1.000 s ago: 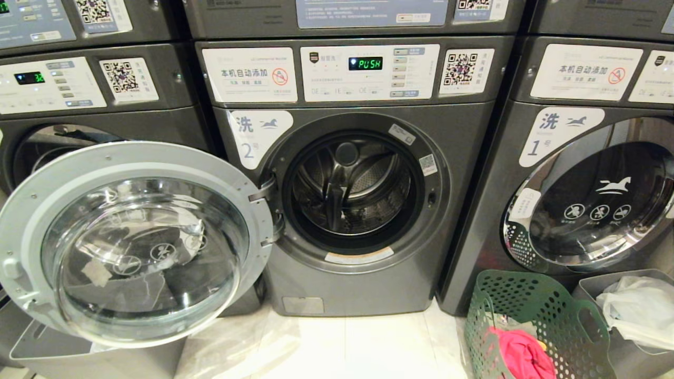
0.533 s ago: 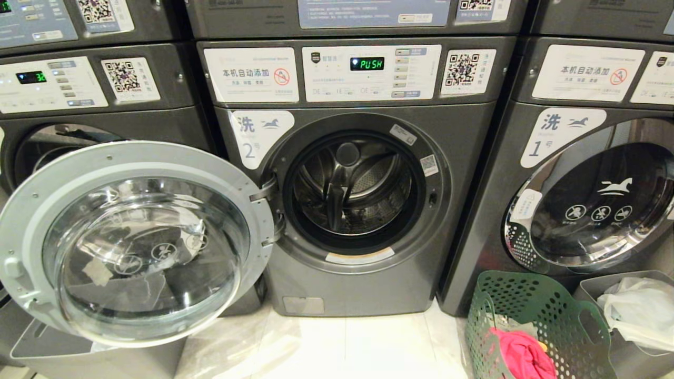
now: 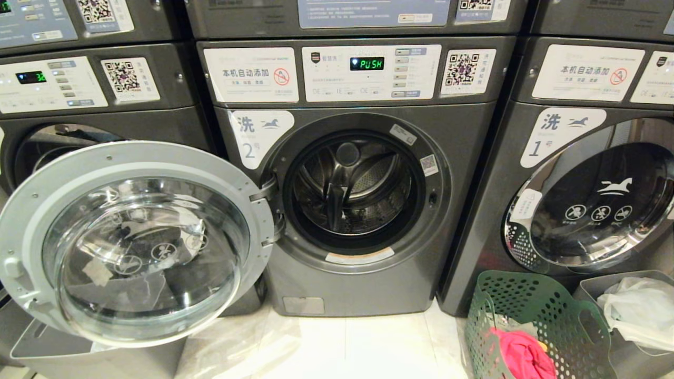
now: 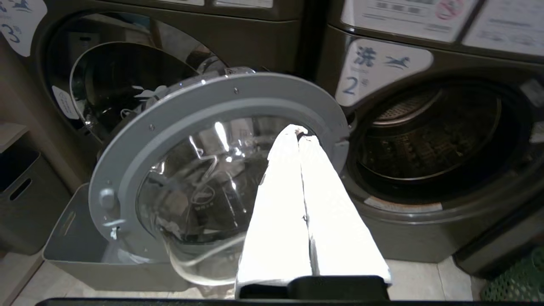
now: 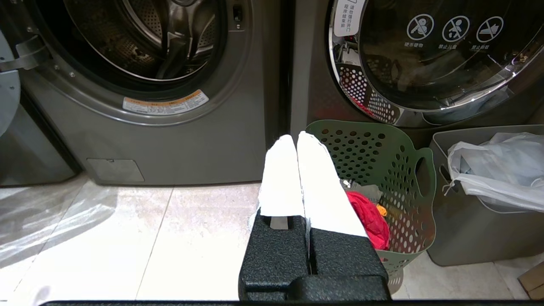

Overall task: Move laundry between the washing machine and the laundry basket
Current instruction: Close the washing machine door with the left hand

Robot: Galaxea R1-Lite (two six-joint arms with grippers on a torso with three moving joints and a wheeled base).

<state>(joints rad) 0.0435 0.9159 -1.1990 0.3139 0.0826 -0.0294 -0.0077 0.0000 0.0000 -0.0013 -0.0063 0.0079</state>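
Soft, light red cloth (image 5: 369, 216) in the green perforated plastic basket (image 5: 393, 165) should bunch easily under my pressed-together right tool (image 5: 296, 140).

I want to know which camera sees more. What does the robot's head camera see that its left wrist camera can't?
Only the head view shows the green "PUSH" display, the pink laundry in the green perforated plastic basket, and washer number one's closed door.

Only the left wrist view shows the shut left gripper with white fingers, and the mirrored door of washer number three.

Both show the open round glass door and washer number two's empty steel drum.
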